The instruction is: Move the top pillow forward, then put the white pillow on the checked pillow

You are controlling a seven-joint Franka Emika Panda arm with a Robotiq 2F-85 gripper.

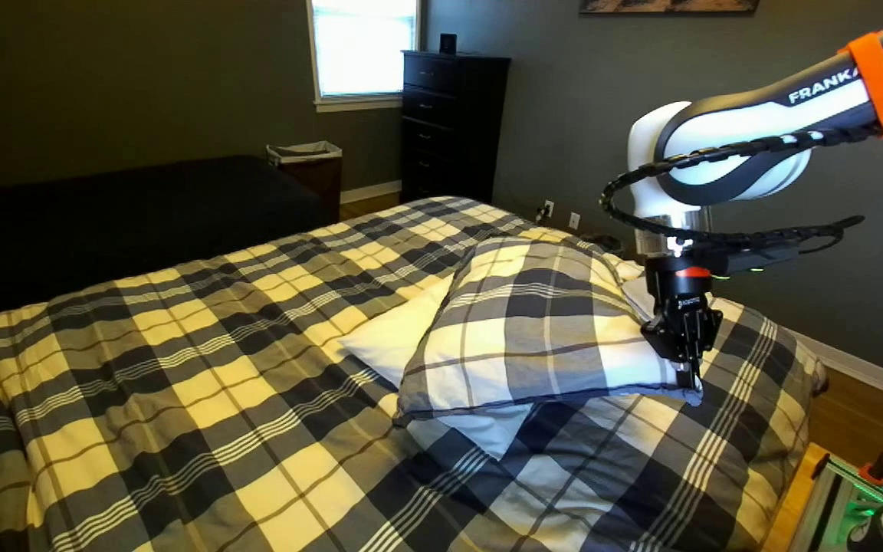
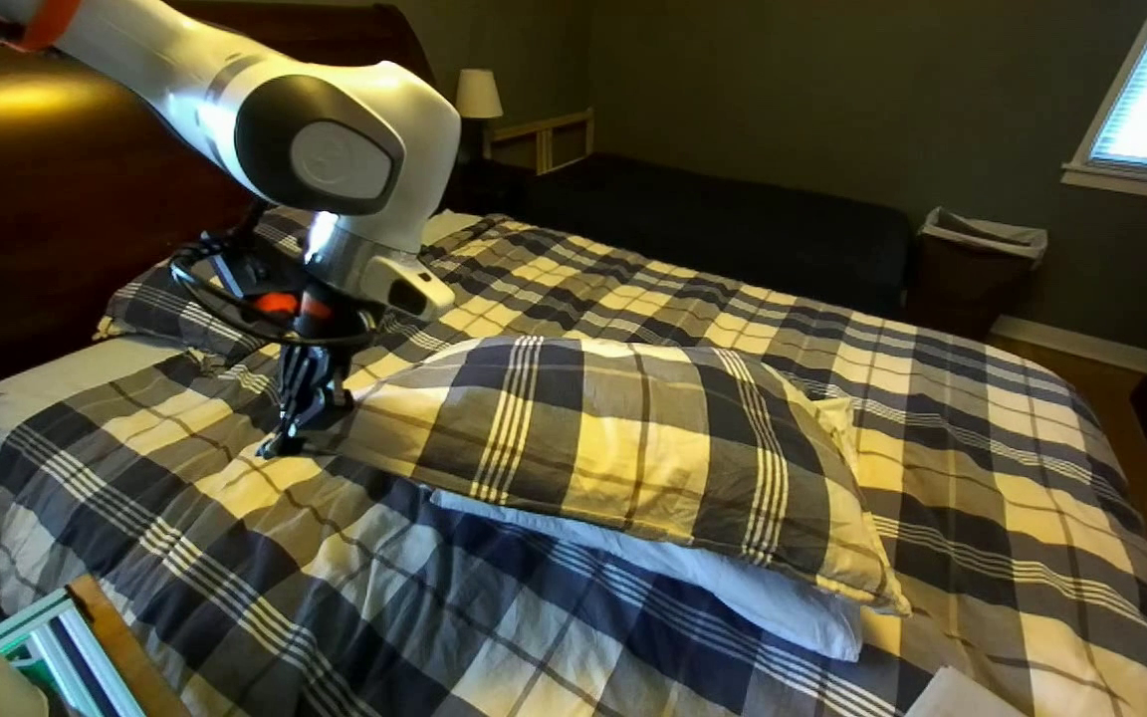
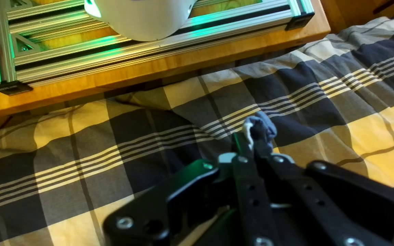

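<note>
End effector (image 1: pixel 688 376): we pinch the plaid pillow (image 1: pixel 541 330) by a corner | Risk: friction drags the white pillow (image 2: pixel 793 609) beneath along | Bite depth unclear

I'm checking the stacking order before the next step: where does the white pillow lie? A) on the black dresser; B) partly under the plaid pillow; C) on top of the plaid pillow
B: in both exterior views, parts of the white pillow show out from beneath the plaid pillow, which covers the rest.
</note>
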